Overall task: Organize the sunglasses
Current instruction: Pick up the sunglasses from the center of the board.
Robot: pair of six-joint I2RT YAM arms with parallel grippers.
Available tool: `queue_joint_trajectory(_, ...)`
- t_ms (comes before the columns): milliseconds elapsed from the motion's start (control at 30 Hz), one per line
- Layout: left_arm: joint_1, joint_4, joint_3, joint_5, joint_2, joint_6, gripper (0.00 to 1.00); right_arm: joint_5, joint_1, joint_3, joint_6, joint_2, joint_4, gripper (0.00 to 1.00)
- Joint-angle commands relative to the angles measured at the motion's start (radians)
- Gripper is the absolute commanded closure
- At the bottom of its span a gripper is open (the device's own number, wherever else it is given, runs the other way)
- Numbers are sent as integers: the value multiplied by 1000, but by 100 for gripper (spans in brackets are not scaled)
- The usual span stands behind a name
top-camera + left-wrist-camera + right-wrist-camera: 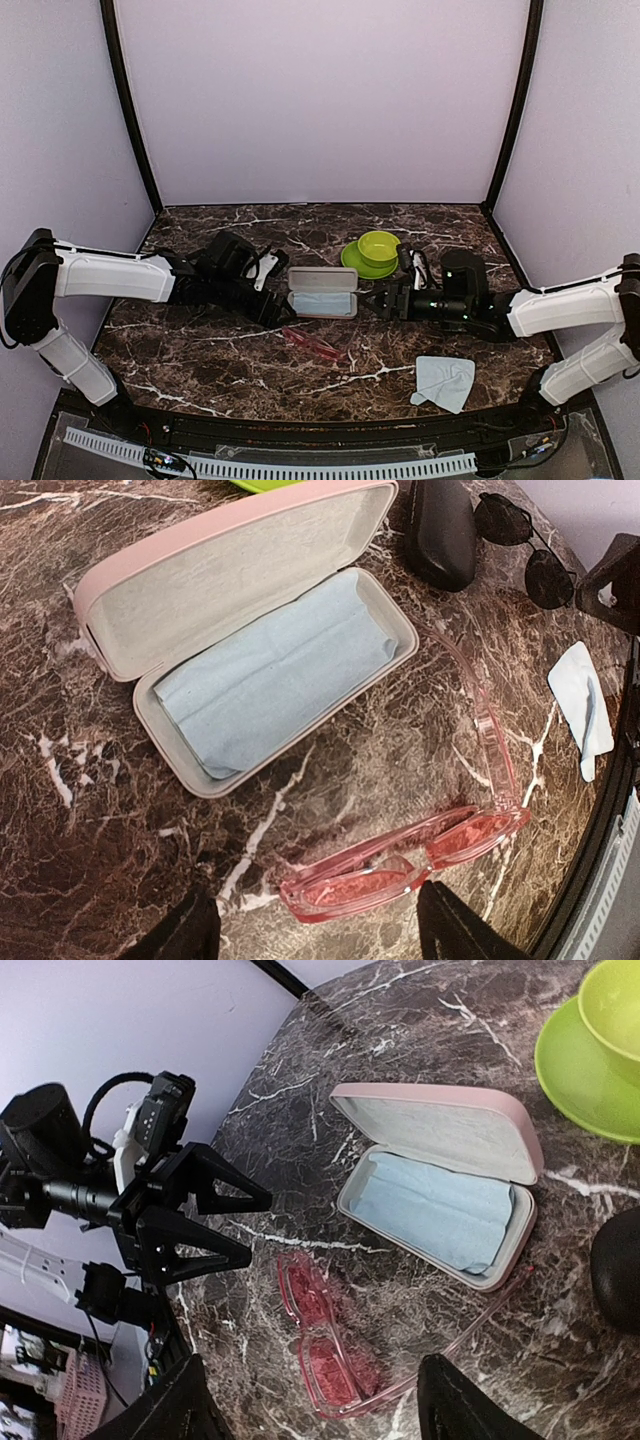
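— Which step is in hand?
— Pickup, it is judged: the pink sunglasses [400, 865] are seen on the surface [120, 860] beside the open pink case [230, 590]; left tool [318, 935] and right tool [315, 1410] are spread, empty.
— Next?
— The frame must be gripped.

Open pink case [230, 580] holding folded blue cloth [275, 670], black oval case [440, 530], green bowl [379, 246] on green saucer [350, 259], loose pale-blue cloth [444, 382], dark marble table [200, 350].
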Motion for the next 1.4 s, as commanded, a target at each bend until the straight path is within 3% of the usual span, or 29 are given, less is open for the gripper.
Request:
queue_joint_trajectory(0,6,15,-14,9,-13,4,30,14,-5,0,-1,11,23,15)
queue_joint_trajectory(100,6,15,-17,9,-13,5,30,24,-4,0,-4,8,11,4)
queue_joint_trajectory(200,6,16,-16,9,-14,4,30,30,-4,2,-7,16,2,2)
queue_joint_trajectory(600,6,14,-14,8,-16,3,30,-1,-5,49,105,218,21,13)
queue_joint_trajectory(1000,5,5,-11,5,-20,9,30,-1,-5,82,105,403,168,13)
queue_joint_trajectory(1367,6,3,-4,5,-12,14,30,-1,-5,87,105,447,220,13)
